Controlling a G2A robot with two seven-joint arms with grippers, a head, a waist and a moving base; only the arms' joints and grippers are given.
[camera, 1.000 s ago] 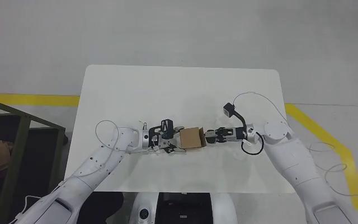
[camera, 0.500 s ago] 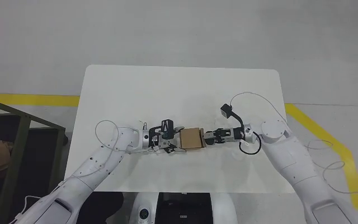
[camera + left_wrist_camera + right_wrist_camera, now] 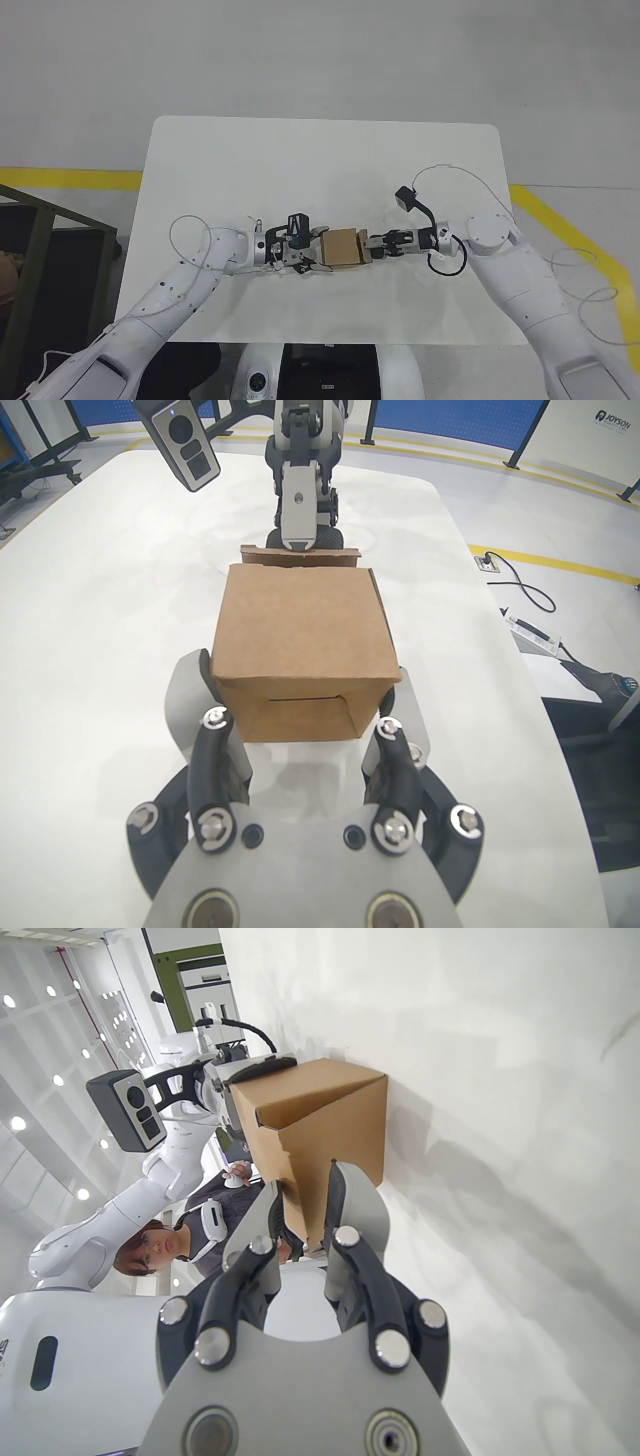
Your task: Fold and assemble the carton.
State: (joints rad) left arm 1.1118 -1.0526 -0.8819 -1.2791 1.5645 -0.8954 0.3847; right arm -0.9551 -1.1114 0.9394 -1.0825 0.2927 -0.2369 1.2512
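A small brown carton (image 3: 342, 246) is held on its side just above the white table (image 3: 300, 160), near the front edge at the middle. My left gripper (image 3: 312, 253) holds its closed end, one finger on each side wall (image 3: 300, 680). The carton's open mouth (image 3: 300, 715) faces the right wrist camera. At that end, my right gripper (image 3: 368, 246) is shut on an end flap (image 3: 300, 1208), which stands upright at the far end of the carton (image 3: 300, 556). In the left wrist view the right gripper (image 3: 298, 542) shows behind the carton.
The table has bare room behind and to both sides of the carton. Its front edge (image 3: 340, 343) is close. A dark green frame (image 3: 30, 230) stands on the floor off the table's left side. A thin cable (image 3: 460, 175) loops above the right arm.
My right gripper has stayed in place, holding the end flap. The left gripper and the carton have stayed in place.
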